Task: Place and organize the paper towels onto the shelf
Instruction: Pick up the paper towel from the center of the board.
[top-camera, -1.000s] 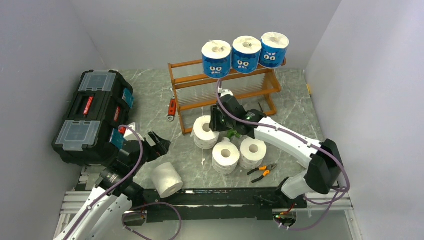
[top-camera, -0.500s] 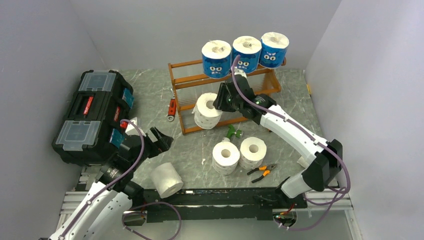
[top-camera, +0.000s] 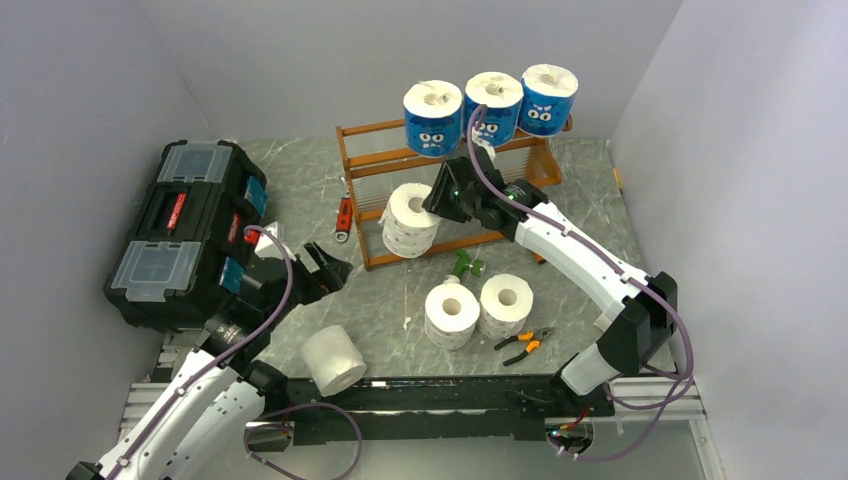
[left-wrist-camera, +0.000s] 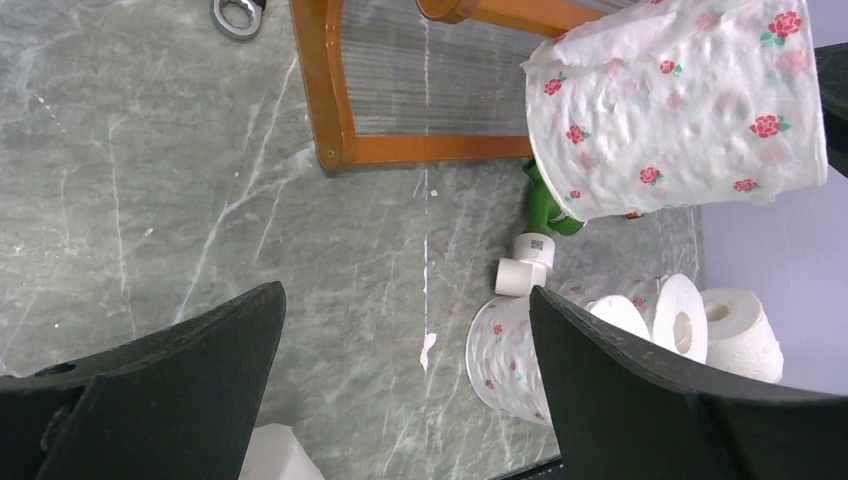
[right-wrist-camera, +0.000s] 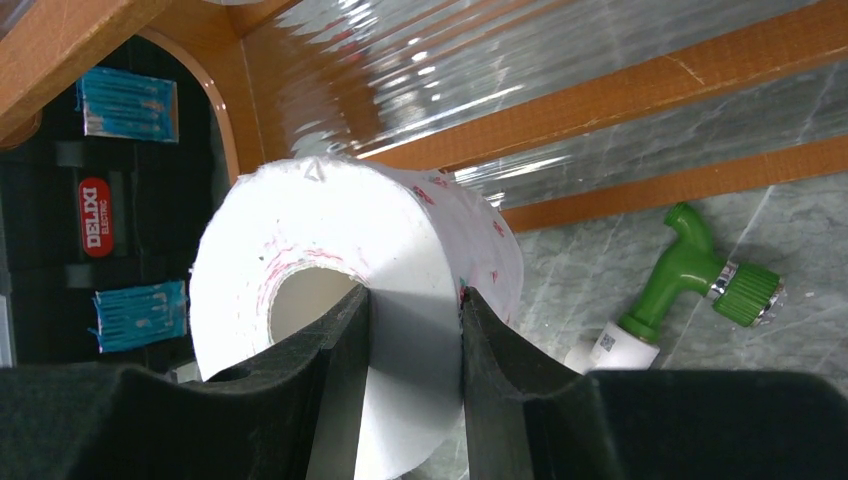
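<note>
At the far left a black toolbox (top-camera: 185, 230) with clear lids sits on the grey marble counter (top-camera: 300, 200). Just beside it is the left pincer (top-camera: 325, 272). It hangs above the counter with its fingers wide apart and nothing between them. Below it, near the front edge of the counter, is one loose white roll (top-camera: 334, 360).

A wrench with a red handle (top-camera: 343, 218) lies next to the left leg of the shelf (top-camera: 362, 190). The shelf is orange-brown wood with thin pale slats and stands at the back of the counter. On its top step three blue rolls (top-camera: 494, 108) with cartoon faces stand side by side in a row.

In front of the left part of the shelf, by its lower steps, is the rose-print roll (top-camera: 410, 220), up off the counter. The right pincer (top-camera: 440, 203) is clamped on this roll. One finger is in the hollow middle and the other is on the outside, so they squeeze the paper wall. I cannot tell if the roll touches the shelf.

A small green tap (top-camera: 465, 266) lies on the counter just below the held roll. Near it two white rolls (top-camera: 452, 314) stand touching each other with their holes up. To their right lie pliers with orange handles (top-camera: 524, 342).
</note>
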